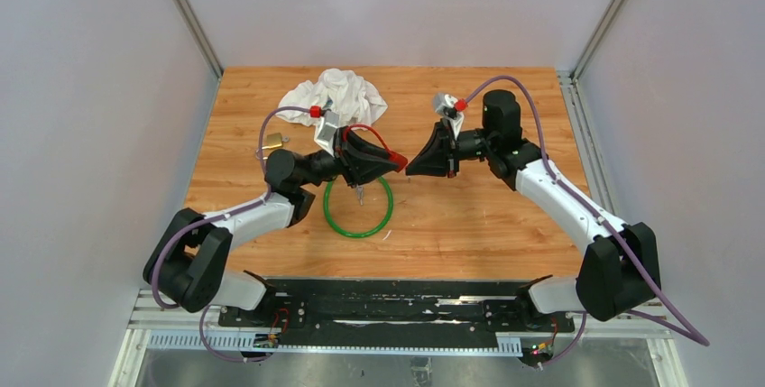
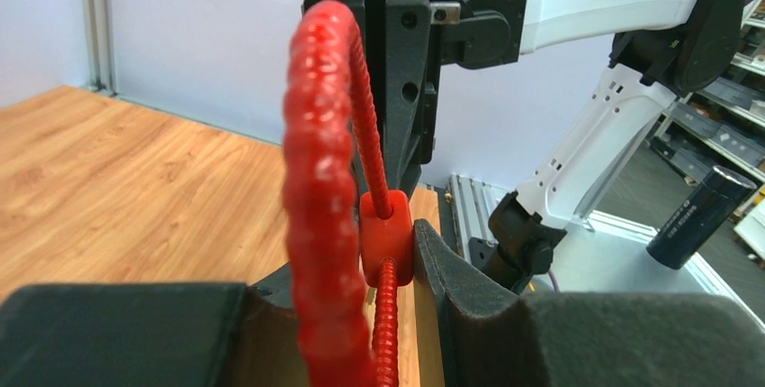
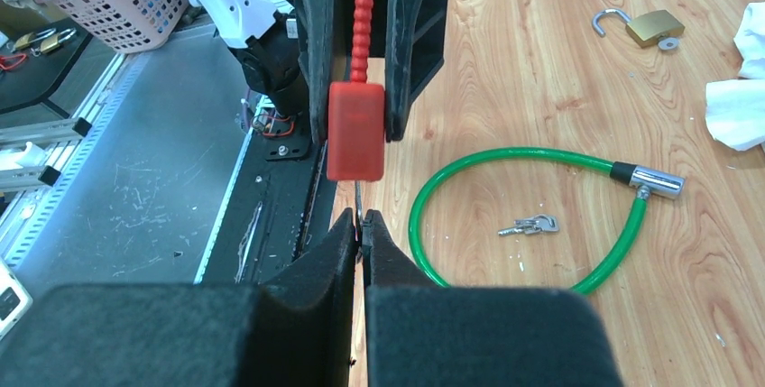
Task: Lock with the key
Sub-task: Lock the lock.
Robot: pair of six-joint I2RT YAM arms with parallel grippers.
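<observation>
Right gripper [image 3: 363, 235]: narrow, pinched on small silver key [image 3: 359, 205], which points up at the underside of the red plastic lock body [image 3: 356, 130]. Cannot tell if it is inserted.

Left gripper [image 1: 388, 160]: clamped on that lock body, held off the table between both arms, with the red ribbed cable [image 2: 320, 179] looping from it.

Beyond, on wooden table [image 3: 704, 252]: green cable loop [image 3: 505, 154], loose keys [image 3: 530, 224], brass padlock [image 3: 656, 26] with shackle open, white cloth [image 3: 740, 89].

Bright even light, blurred near foreground
</observation>
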